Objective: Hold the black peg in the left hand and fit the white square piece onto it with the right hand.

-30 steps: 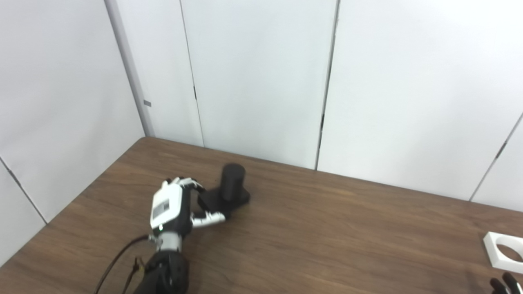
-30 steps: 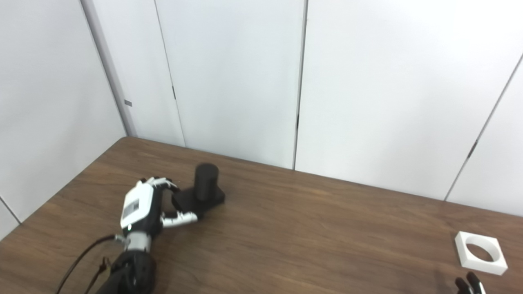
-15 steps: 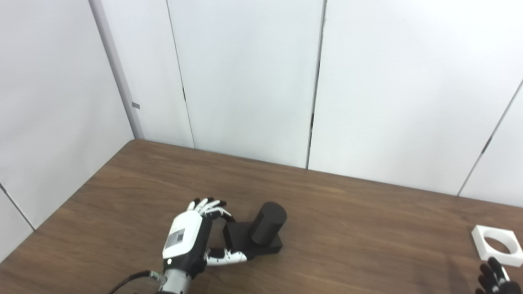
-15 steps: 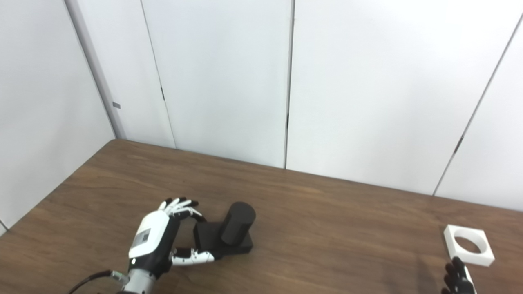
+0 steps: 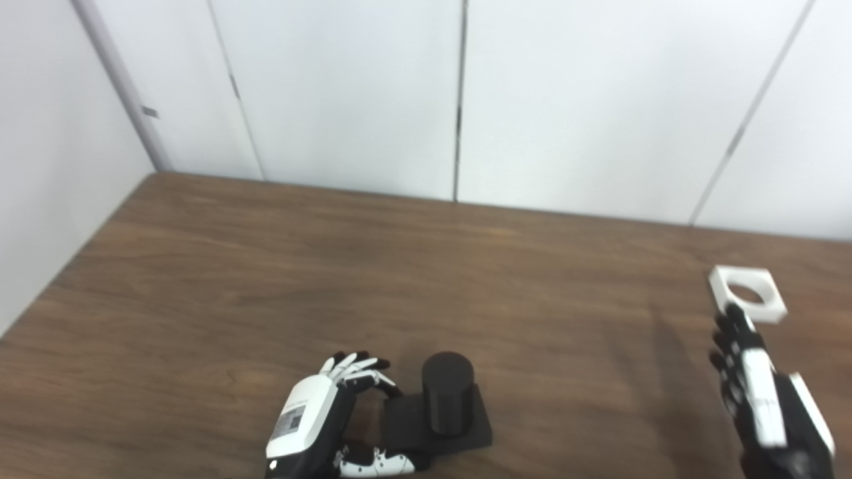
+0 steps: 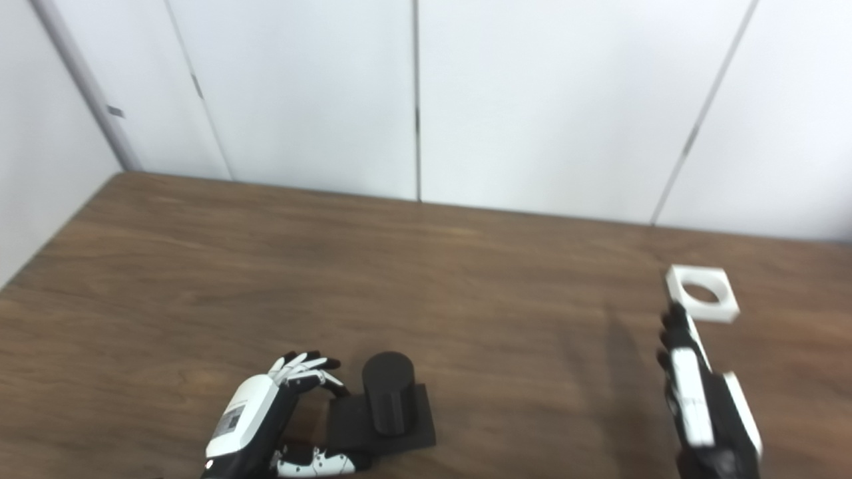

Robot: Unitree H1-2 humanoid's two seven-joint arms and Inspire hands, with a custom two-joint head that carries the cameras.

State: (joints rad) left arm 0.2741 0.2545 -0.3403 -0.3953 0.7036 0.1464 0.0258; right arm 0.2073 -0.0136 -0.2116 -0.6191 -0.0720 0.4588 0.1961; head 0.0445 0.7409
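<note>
The black peg (image 5: 447, 392) stands upright on its flat square base (image 5: 474, 432) near the front of the wooden table (image 5: 266, 266). My left hand (image 5: 316, 416) is cupped around the base's left side, fingers curled over the far edge and thumb along the near edge. The white square piece (image 6: 725, 310), with a round hole, lies flat at the right of the table. My right hand (image 5: 759, 392) is open with fingers stretched out, its fingertips (image 5: 732, 318) just short of the piece's near edge; I cannot tell whether they touch it.
White wall panels (image 5: 459, 100) close off the back and left sides of the table. Bare wood lies between the peg and the white piece.
The view has swung right and down. My left hand has pulled the peg from the back left toward the front. My right hand has come up into view toward the white piece.
</note>
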